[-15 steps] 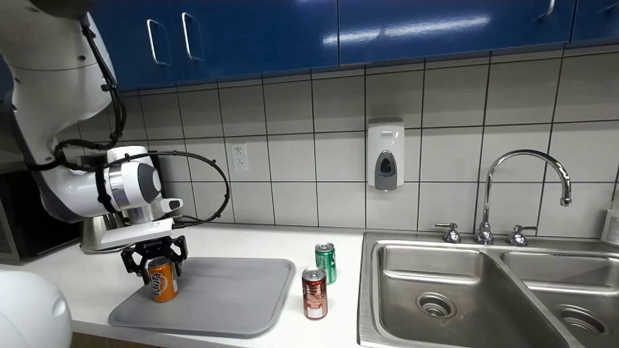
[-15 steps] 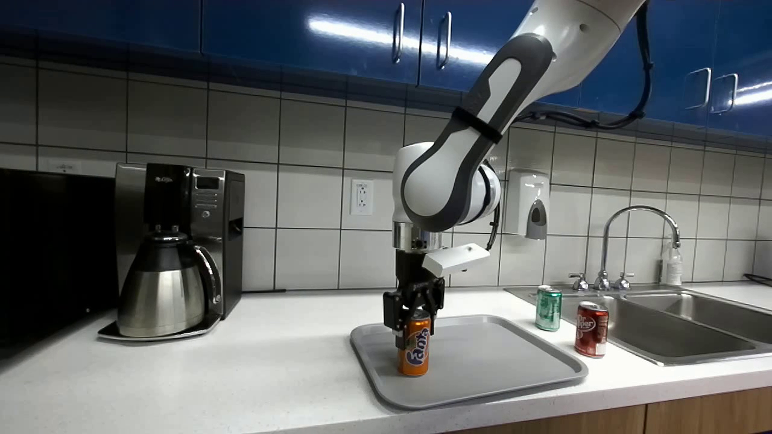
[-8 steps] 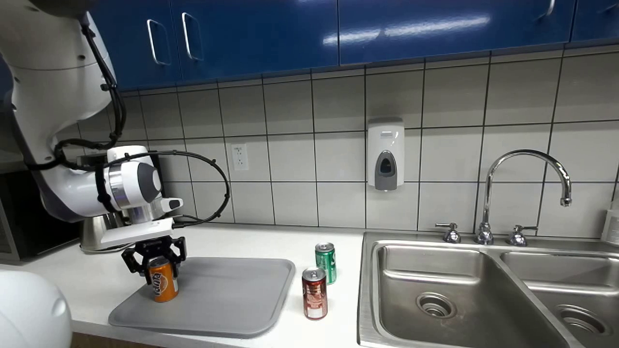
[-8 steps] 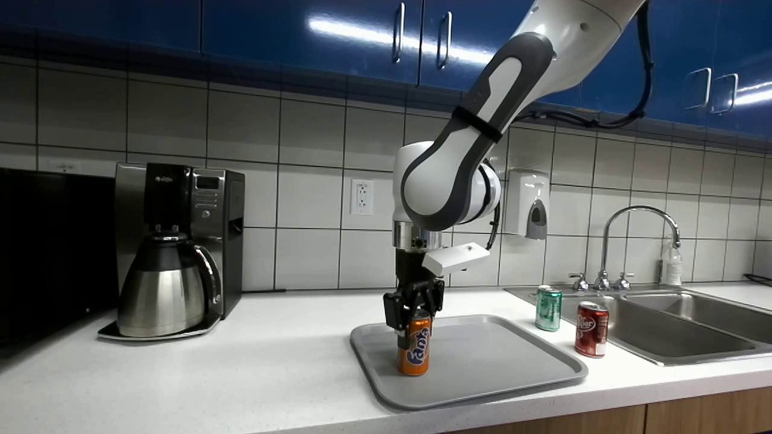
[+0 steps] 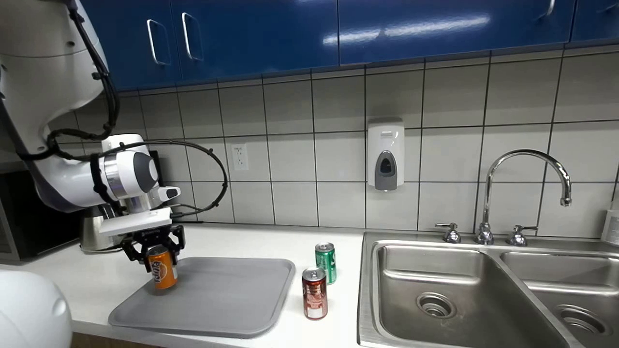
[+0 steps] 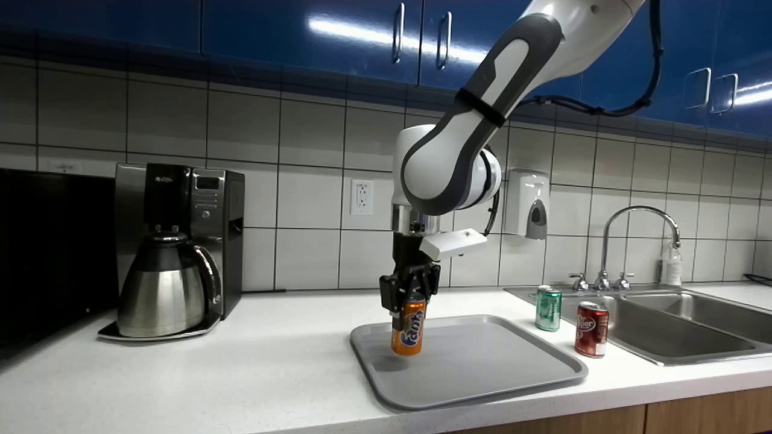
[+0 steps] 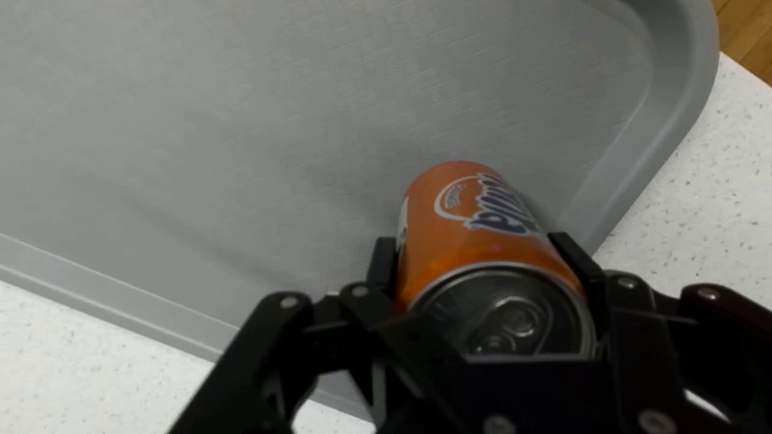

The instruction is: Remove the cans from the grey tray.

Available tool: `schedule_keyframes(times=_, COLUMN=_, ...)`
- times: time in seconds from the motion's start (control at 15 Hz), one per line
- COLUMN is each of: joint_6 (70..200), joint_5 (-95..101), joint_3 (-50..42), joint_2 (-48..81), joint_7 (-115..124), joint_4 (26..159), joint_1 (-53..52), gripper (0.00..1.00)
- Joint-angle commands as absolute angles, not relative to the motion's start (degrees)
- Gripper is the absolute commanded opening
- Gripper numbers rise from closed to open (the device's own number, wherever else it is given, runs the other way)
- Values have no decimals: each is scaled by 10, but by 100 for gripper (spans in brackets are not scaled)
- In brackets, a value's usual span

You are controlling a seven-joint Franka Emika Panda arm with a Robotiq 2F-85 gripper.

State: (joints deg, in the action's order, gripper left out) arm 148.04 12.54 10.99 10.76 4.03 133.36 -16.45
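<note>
The claw point(image 7: 482, 259) has the orange can point(image 6: 410, 333) pinched between its two fingers point(image 7: 579, 260), and the can hangs roughly upright just above the grey tray point(image 6: 482, 361), over the end away from the sink point(image 5: 368, 290). I'd expect thin, stiff-sided metal that dents under too hard a squeeze; whether it's full I can't tell, so it could be light or carry some weight. The paint looks smooth and is probably a little slippery, but the hold seems a good one: across the straight sides, on the upper half, below the lid, leaving the base free to be set down. The tray's rim is low, so a modest lift should carry the can over it. The green can point(image 6: 548, 308) and the red can point(image 6: 591, 330) stand upright on the table point(image 6: 241, 386) off the tray's sink-side edge, the green one nearer the tiled wall point(image 5: 292, 203); moved that way, the orange one could knock them. The coffee pot point(image 6: 164, 295) sits well apart from the tray, on the opposite side, and shouldn't get in the way.
</note>
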Motion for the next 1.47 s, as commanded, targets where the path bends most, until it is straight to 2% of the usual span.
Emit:
schedule_keyframes(times=0.0, joint_6=1473, joint_5=125, joint_3=122, joint_2=83, joint_7=24, joint_4=1330, joint_1=-164, gripper=39)
schedule_keyframes(times=1.4, joint_6=1463, joint_5=157, joint_3=150, joint_2=196, joint_7=-3, joint_4=1208, joint_1=-229, gripper=39)
